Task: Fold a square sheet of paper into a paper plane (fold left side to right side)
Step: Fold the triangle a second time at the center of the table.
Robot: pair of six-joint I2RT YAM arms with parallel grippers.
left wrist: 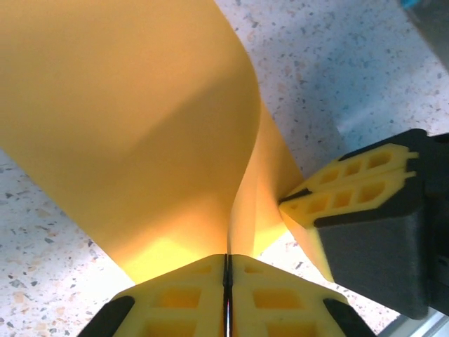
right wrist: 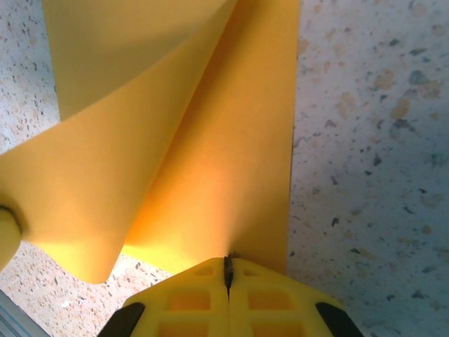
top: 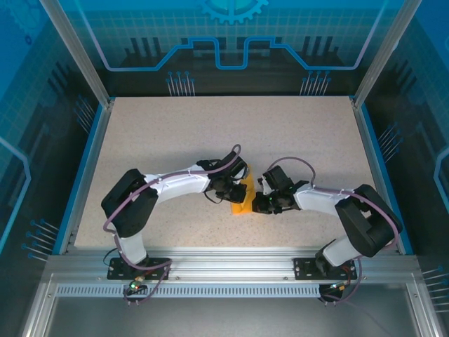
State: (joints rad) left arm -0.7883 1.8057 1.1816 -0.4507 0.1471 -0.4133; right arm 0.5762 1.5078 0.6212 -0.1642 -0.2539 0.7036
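Left gripper: jaws nearly closed, the paper nipped in the seam between the pads. From that pinch the left part of the sheet rises and curls over in a loose arch, off the table; no crease pressed in it yet.

Paper: sits mid-table, toward the near edge, between the two gripper tips. Partly lifted, partly lying on the surface. Bright orange, plain.

Right gripper: fully closed, and it appears to clamp the near edge of the flatter right part, pinning that side down. Its pads stand just beside the left gripper's.

Step in hand, as judged: the left-to-right fold, midway. Flap raised and bending across, edges not yet met.

Next move likely calls for: carrying the held left edge over to the right edge, squaring the two, keeping the right side anchored, then lowering and pressing along the bend. Risk: the thin sheet skews or slips at either pinch.

Writing: none readable on paper, grippers or table. No brand marks legible.
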